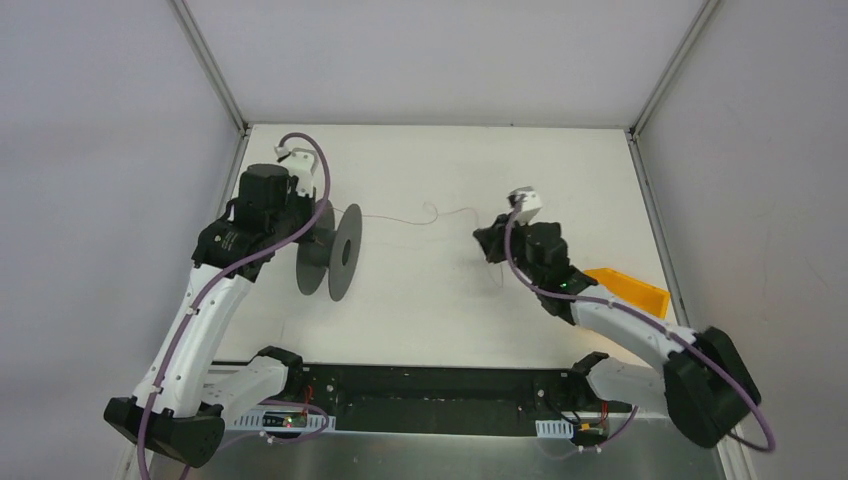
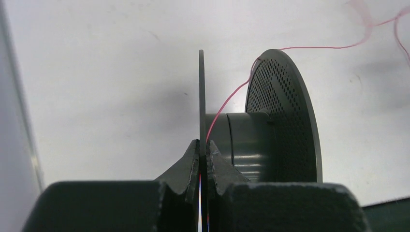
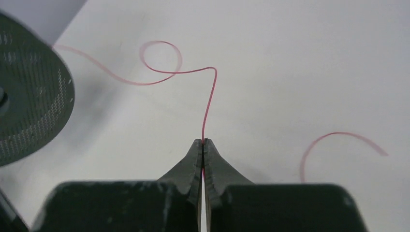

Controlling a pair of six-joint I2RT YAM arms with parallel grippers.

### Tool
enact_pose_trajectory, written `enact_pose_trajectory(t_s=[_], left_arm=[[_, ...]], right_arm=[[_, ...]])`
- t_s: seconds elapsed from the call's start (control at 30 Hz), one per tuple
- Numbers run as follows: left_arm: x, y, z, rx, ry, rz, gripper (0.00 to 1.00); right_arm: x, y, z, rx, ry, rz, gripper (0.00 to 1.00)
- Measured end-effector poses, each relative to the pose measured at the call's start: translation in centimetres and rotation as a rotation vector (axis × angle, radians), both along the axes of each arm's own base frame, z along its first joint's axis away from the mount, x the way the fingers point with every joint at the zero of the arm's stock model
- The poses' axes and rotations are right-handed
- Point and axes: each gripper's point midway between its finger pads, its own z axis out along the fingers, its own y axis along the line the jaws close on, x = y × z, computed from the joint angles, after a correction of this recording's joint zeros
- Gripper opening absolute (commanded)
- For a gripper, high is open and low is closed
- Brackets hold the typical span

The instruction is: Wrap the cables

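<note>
The cables (image 1: 400, 220) are one thin pinkish strand stretched across the middle of the white counter (image 1: 430, 320). In the overhead view it runs from the dark grey spool (image 1: 345, 252) at centre left to the right fingers (image 1: 487, 243) at centre right, with a small kink about midway.

In the left wrist view, the left fingers (image 2: 186, 169) are clenched on the spool's (image 2: 251, 140) near flange, which shows edge-on as a thin vertical blade between them. The strand (image 2: 232, 96) rises from right beside the fingertips, passes in front of the core, crosses the rim of the perforated far flange and trails off to the upper right of the frame.

In the right wrist view, the right fingers (image 3: 188, 164) are pinched together on the strand (image 3: 209, 101). It climbs straight up from their tips, bends left through a small loop and curves on toward the spool (image 3: 29, 111) at the left edge. A loose length arcs over the counter at lower right.

An orange wedge-shaped piece (image 1: 630, 290) lies at the counter's right edge, beside the right arm.
</note>
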Motion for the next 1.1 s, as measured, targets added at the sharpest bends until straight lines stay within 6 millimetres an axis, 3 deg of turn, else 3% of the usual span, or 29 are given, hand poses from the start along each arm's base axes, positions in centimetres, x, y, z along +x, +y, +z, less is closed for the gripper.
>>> enact_pose_trajectory(t_s=[0.13, 0.2, 0.3, 0.57, 0.87, 1.1], left_arm=[[0.8, 2.8, 1.2, 0.032, -0.034, 0.117, 0.0], [0.8, 3.5, 1.2, 0.043, -0.035, 0.145, 0.0], [0.7, 3.8, 1.1, 0.049, -0.029, 0.156, 0.0], [0.4, 2.4, 2.0, -0.019, -0.025, 0.104, 0.0], [0.3, -0.5, 6.0, -0.24, -0.046, 0.019, 0.0], [0.7, -0.4, 6.1, -0.343, -0.004, 0.005, 0.0]], right_arm=[[3.6, -7.1, 6.5, 0.03, -0.129, -0.259, 0.0], [4.9, -10.4, 7.8, 0.007, -0.144, -0.373, 0.0], [5.4, -12.8, 7.3, -0.045, -0.108, -0.445, 0.0], [4.1, -13.1, 3.8, -0.129, 0.018, -0.413, 0.0], [2.0, -12.0, -1.4, -0.159, 0.163, -0.315, 0.0], [2.1, -12.7, -3.5, -0.19, 0.226, -0.369, 0.0]])
